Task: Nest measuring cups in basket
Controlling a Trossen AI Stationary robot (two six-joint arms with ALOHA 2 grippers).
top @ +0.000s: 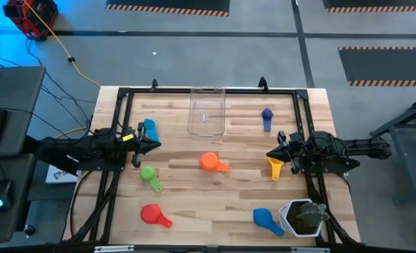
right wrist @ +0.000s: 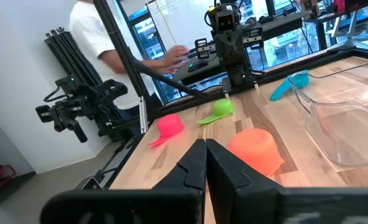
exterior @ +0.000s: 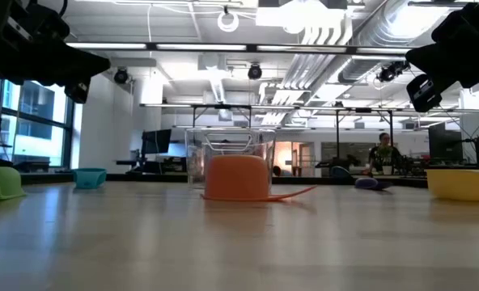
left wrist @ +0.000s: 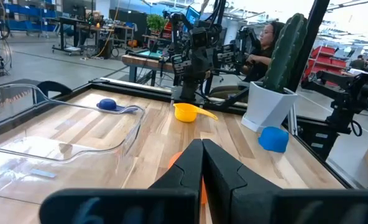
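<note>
Mid-table, orange cup, handle rightward

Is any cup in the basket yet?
No, the high view shows the basket holding no cup; the orange cup sits on the table, apart from it.

Clear rectangular basket stands empty at the counter's far edge; nearest in front of it the orange cup lies upside down; light blue cup left, purple-blue cup right; yellow, green, red, blue cups farther off
</note>
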